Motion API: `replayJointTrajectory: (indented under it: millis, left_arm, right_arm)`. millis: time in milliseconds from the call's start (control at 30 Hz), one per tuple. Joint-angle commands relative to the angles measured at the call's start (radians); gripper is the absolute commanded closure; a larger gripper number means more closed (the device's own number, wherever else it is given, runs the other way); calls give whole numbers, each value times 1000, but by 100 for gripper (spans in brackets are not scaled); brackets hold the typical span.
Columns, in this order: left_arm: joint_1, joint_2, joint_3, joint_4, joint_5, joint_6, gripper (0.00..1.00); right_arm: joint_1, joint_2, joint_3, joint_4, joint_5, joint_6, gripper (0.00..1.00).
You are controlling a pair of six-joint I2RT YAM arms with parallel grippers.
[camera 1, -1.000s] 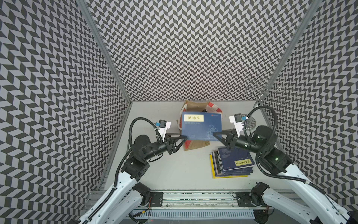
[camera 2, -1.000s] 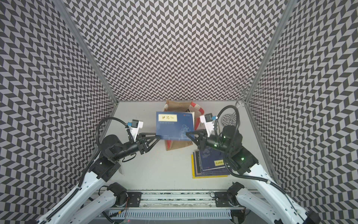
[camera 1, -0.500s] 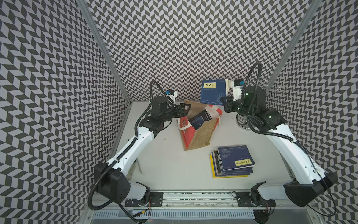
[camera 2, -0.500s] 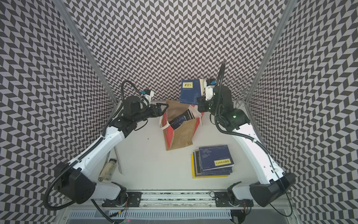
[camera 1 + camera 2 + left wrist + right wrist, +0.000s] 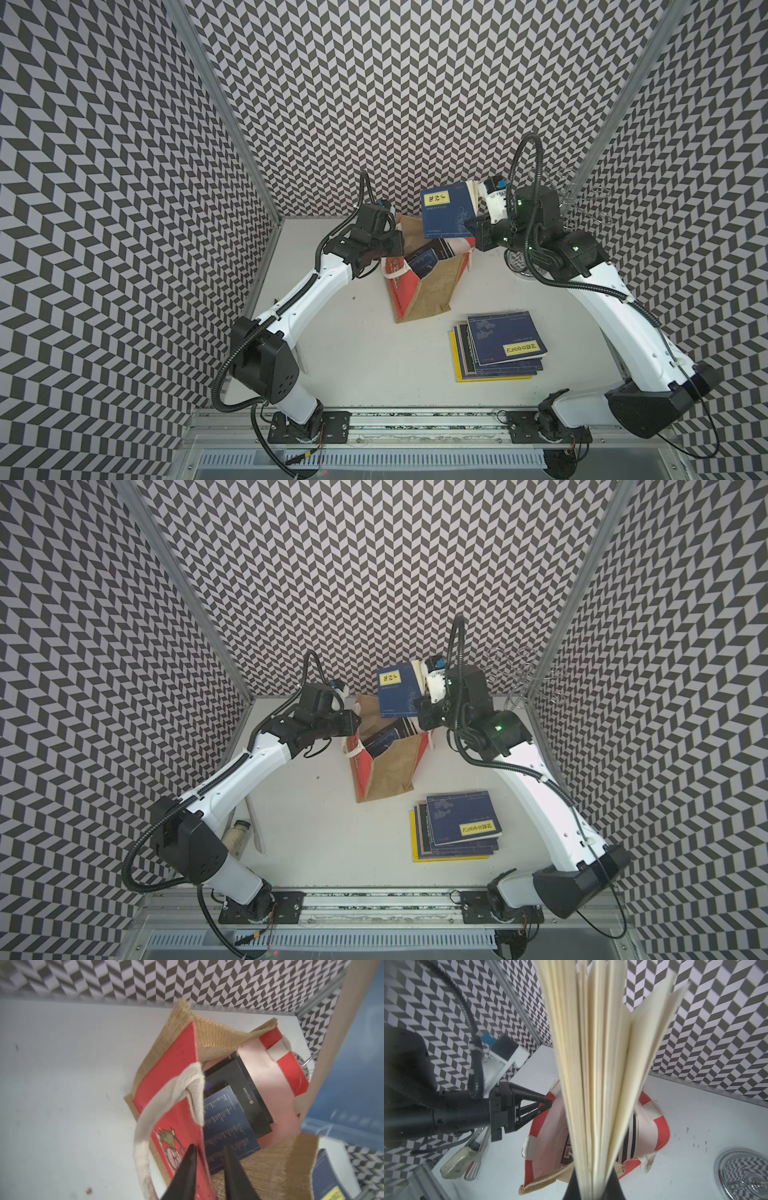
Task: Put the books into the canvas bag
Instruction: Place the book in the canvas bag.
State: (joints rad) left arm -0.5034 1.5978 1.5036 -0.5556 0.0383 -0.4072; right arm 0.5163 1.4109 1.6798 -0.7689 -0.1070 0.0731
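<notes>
Left fingers point(image 5: 209, 1169) now pinching bag point(image 5: 432, 291), book point(image 5: 446, 214) yellow-labelled

yellow title labels on the raised navy book point(image 5: 448, 210) and on the top book of the stack point(image 5: 505, 338) beside the canvas bag point(image 5: 432, 286): characters too small to read.

Navy book point(image 5: 448, 214) with yellow label; tan jute bag point(image 5: 432, 286), red face, seemingly pink lining; white table point(image 5: 365, 353); black-and-white chevron walls point(image 5: 395, 83).
</notes>
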Motion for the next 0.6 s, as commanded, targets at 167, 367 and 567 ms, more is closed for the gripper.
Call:
replayJointTrajectory:
  millis: [167,367,567]
  left_arm:
    - [27,-56,-65,-44,-80,10,100]
    - [83,-123,-151,4,-27,39,100]
    - [129,-176,-209,32,13,48,100]
  right_arm:
    - [183,134,66,-99,154,-36,100]
    - [317,351,306,-360,410,-7,100]
    - [379,503,400,-490,559,63,100]
